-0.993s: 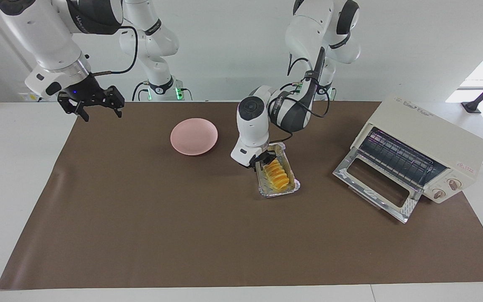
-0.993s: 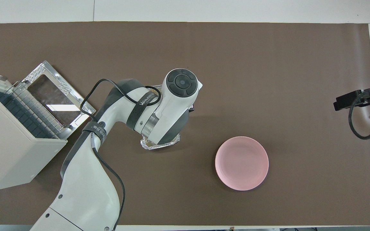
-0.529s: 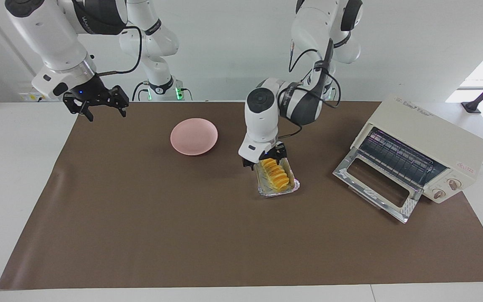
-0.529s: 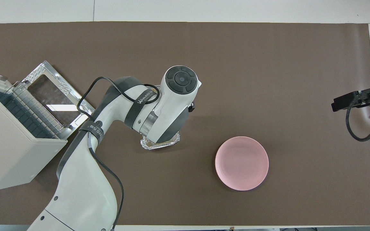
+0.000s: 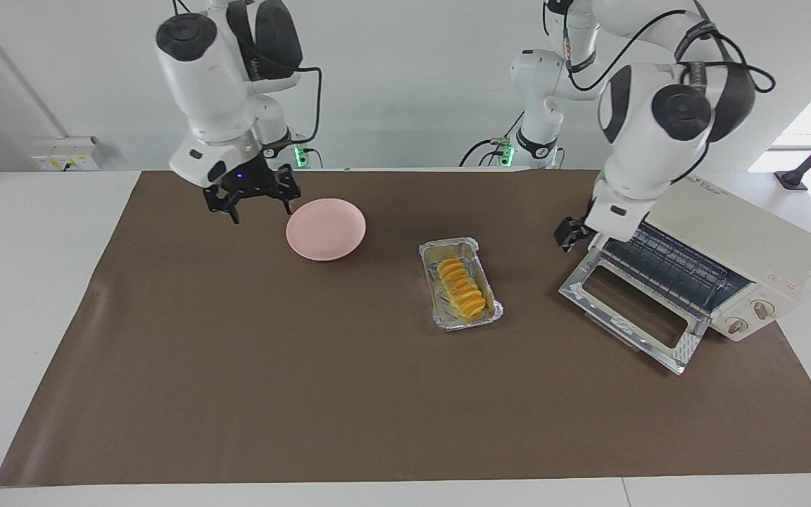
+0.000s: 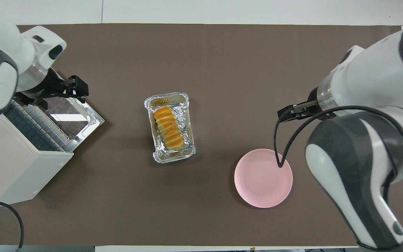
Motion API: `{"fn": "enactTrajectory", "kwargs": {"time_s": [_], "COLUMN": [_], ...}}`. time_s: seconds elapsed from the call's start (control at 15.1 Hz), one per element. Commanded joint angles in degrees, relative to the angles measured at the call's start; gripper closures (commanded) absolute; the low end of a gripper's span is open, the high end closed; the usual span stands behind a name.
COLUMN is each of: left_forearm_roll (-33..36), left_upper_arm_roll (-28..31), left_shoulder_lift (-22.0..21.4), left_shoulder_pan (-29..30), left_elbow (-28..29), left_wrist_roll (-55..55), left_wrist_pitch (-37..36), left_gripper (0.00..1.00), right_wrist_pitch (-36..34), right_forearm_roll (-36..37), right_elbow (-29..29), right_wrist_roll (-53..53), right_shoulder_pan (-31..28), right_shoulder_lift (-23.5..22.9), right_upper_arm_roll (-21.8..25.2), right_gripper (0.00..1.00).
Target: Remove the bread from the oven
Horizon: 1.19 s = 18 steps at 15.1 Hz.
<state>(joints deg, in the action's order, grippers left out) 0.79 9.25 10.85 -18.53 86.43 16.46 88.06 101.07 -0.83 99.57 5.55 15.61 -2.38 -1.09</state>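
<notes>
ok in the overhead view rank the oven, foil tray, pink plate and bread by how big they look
1. oven, by far the largest.
2. pink plate and foil tray: close in apparent size, so I won't rank them.
3. bread, smallest, lying inside the tray.

Both arms raised, right pincer spread and pointing down, left pincer empty.

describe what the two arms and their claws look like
Both arms have glossy white rounded shells with dark grey joint sections and round dark caps. Loose black cables loop outside the links. Each ends in a small black claw: the left claw, the right claw with a tiny green light behind it.
</notes>
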Motion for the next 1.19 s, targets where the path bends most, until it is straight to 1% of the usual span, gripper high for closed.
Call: {"fn": "enactTrajectory", "kwargs": {"time_s": [0.0,0.07,0.2,0.26,0.33,0.4,0.46,0.53,0.66,0.86,0.99,1.12], "left_forearm_roll": [-0.6,-0.6,-0.6,-0.4,-0.4,-0.3,-0.3,-0.3,-0.3,-0.3,-0.1,0.2], "left_upper_arm_roll": [-0.8,-0.8,-0.8,-0.9,-0.9,-0.9,-0.9,-0.9,-0.9,-1.1,-1.0,-1.2], "left_shoulder_lift": [-4.7,-5.5,-7.8,-8.9,-10.3,-12.4,-13.3,-13.6,-14.6,-15.0,-14.4,-13.8], "left_shoulder_pan": [6.0,7.0,6.6,6.4,6.4,6.1,6.1,6.4,6.7,6.7,6.8,6.9], "left_elbow": [1.6,1.7,2.1,3.6,5.2,8.2,9.6,9.8,10.2,10.3,9.8,9.0], "left_wrist_roll": [-5.1,-6.5,-7.7,-7.7,-7.8,-7.8,-7.8,-7.8,-7.9,-8.1,-10.4,-10.9], "left_wrist_pitch": [-2.2,-3.5,-7.6,-8.9,-9.5,-9.0,-9.0,-9.2,-9.2,-9.1,-6.5,-6.9], "left_gripper": [0.0,0.0,0.0,0.0,0.0,0.0,0.0,0.0,0.0,0.0,0.0,0.0], "right_wrist_pitch": [5.6,7.5,10.9,11.7,11.4,11.7,12.3,13.3,14.2,18.1,19.3,22.0], "right_forearm_roll": [-0.7,-0.7,-0.7,-0.8,-0.8,-0.7,-0.4,-0.5,-0.4,-0.7,-0.3,0.7], "right_elbow": [-0.3,-0.4,-0.5,-0.9,-3.1,-6.5,-8.1,-10.2,-13.6,-14.3,-14.3,-13.1], "right_wrist_roll": [4.5,6.4,9.3,11.0,13.1,17.4,19.9,21.2,23.0,23.5,23.5,22.8], "right_shoulder_pan": [5.9,7.7,10.9,11.9,13.1,16.1,17.4,18.5,18.9,19.5,19.8,19.7], "right_shoulder_lift": [-4.9,-6.7,-9.3,-10.3,-12.5,-17.3,-20.4,-23.2,-27.0,-28.9,-30.6,-30.7], "right_upper_arm_roll": [0.2,0.2,0.3,0.2,0.2,0.3,0.3,0.3,0.3,0.2,0.3,0.3], "right_gripper": [0.0,0.0,0.0,0.0,0.0,0.0,0.0,0.0,0.0,0.0,0.0,0.0]}}
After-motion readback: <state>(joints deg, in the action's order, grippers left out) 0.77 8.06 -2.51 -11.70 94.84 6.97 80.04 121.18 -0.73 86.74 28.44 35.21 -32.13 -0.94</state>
